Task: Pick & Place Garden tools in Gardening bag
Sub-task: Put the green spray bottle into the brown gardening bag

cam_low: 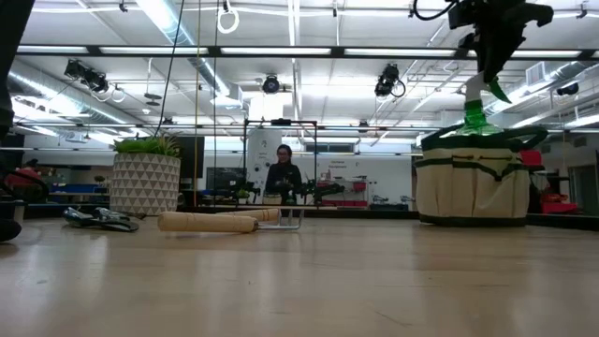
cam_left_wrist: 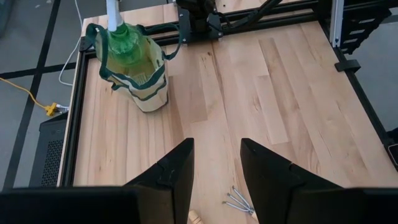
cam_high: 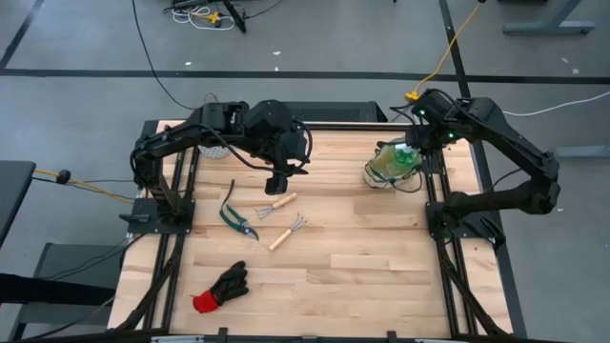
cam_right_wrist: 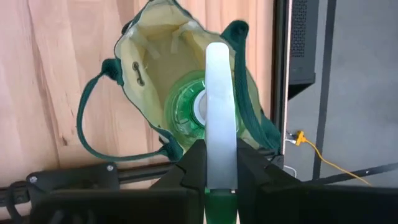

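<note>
The pale wooden-plank table carries everything, and near its far right corner stands the gardening bag, a soft beige canvas tote with green trim and looped green handles, its mouth gaping upward. The right gripper hangs directly above that mouth, jaws closed on the white spray head of the green spray bottle. The translucent plastic body of the bottle hangs upright with its long axis vertical, already lowered between the bag's walls, so the move at hand looks like a straight drop and release. The left gripper hovers over the middle of the table toward the far edge, its jaws parted about halfway and holding nothing. Just nearer than it lie the wooden-handled fork and rake, both angled diagonally, with the rake's thin metal tines pointing toward the right edge. This arm is plainly the closer one for them. The dark-handled pruning shears lie just to the left of those tools, lengthwise toward the near edge. The black glove with its red cuff lies limp near the near left corner, well apart from both arms.
</note>
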